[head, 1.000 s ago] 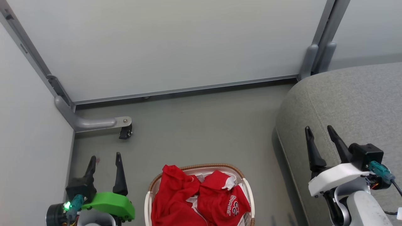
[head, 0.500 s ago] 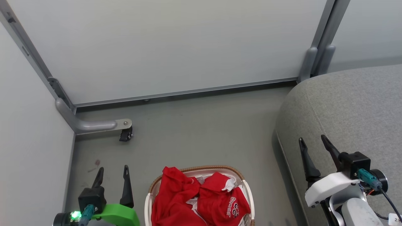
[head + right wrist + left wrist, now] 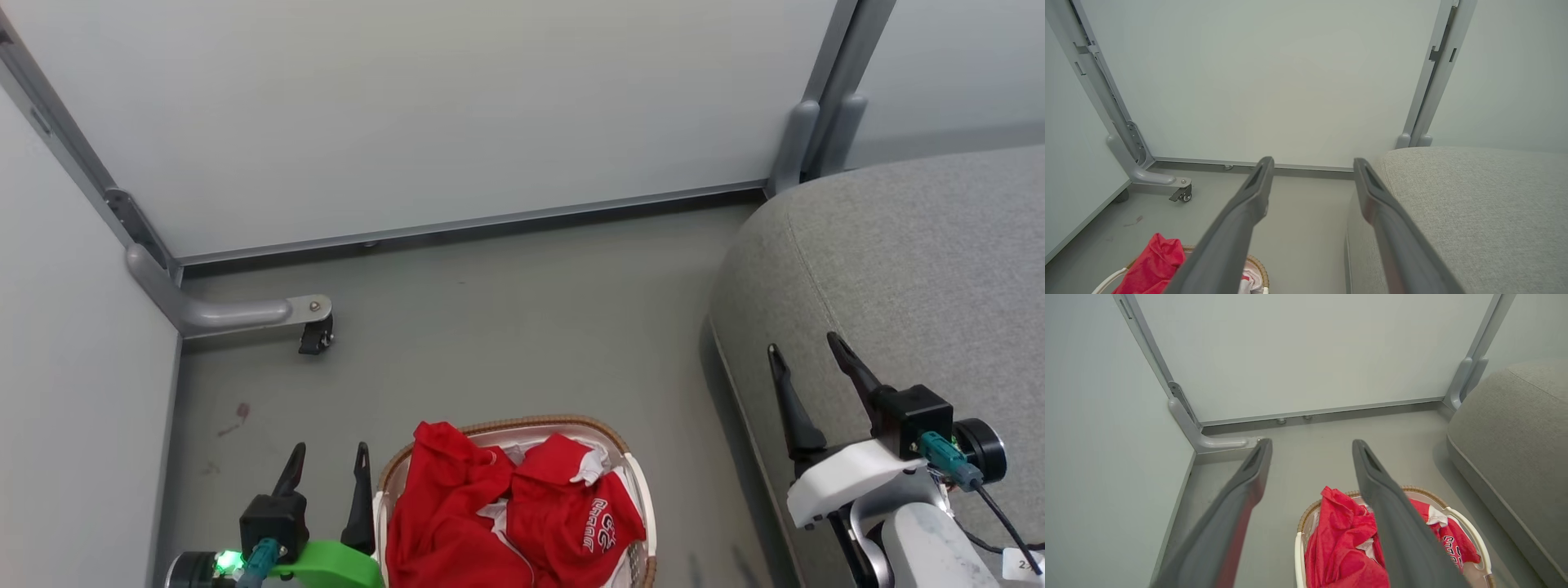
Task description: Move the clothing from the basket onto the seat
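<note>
Grey castered partition foot (image 3: 245, 314) stood clear of woven-rimmed white basket (image 3: 531, 423); open floor (image 3: 522, 327) reached grey fabric seat (image 3: 898, 261). Left end effector (image 3: 331, 447), right end effector (image 3: 802, 343): spread.

Pale partition panels (image 3: 424, 106) stand on a grey floor (image 3: 506, 343).

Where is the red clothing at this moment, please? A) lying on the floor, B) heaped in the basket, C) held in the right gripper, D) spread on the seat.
B: the clothing lies heaped inside the basket, apart from the seat, while the left gripper and right gripper are open and hold nothing.
</note>
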{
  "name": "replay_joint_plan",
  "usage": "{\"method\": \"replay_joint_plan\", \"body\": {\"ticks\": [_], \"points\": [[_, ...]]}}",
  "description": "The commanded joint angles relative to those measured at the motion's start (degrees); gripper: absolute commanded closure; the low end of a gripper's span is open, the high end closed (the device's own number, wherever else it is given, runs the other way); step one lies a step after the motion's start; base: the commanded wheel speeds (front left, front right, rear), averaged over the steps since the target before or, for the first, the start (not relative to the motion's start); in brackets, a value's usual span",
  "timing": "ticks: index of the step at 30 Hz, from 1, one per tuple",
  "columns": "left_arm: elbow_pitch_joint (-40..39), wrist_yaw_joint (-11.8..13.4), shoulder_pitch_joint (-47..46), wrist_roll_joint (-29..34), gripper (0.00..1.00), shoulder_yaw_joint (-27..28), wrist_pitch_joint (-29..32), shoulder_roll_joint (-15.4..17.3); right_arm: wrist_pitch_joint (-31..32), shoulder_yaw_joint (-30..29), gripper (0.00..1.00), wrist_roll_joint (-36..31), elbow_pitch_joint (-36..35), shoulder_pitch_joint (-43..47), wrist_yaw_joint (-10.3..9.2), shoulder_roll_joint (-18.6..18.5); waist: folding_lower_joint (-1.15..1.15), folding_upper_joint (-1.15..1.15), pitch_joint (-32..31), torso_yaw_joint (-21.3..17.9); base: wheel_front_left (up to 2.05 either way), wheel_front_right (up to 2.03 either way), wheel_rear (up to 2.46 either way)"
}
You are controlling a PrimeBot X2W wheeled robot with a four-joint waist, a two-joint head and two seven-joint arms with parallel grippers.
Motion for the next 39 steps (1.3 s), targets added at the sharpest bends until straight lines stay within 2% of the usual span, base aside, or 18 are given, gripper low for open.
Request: {"method": "replay_joint_plan", "body": {"ticks": [1,15,31,36,39], "points": [[0.3,-0.4,-1.5,-0.6,0.0,-0.3,-0.1,0.1,-0.3,0.1,0.0,0.3,-0.7,-1.1,-0.02,-0.3,0.0,0.0,2.2,-0.9,0.0,0.0,0.0],[7.1,-3.0,-12.6,-1.7,0.0,-3.8,-0.1,0.2,-0.2,1.4,0.0,1.6,-7.4,-9.9,-0.03,0.8,0.0,0.0,17.9,-5.5,0.0,0.0,0.0],[25.1,-5.1,-24.6,2.4,0.0,-7.0,-0.1,0.8,-0.2,3.3,0.0,2.9,-13.3,-17.5,-0.03,2.1,0.0,0.0,31.7,-9.7,0.0,0.0,0.0],[33.1,-5.1,-27.7,3.3,0.0,-7.9,-0.1,1.3,-0.2,3.9,0.0,3.1,-13.9,-18.4,-0.03,2.3,0.0,0.0,34.5,-10.5,0.0,0.0,0.0],[38.1,-4.2,-29.9,3.7,0.0,-8.5,-0.1,1.5,-0.2,4.3,0.0,3.3,-14.2,-18.9,-0.03,2.4,0.0,0.0,36.0,-11.1,0.0,0.0,0.0]]}}
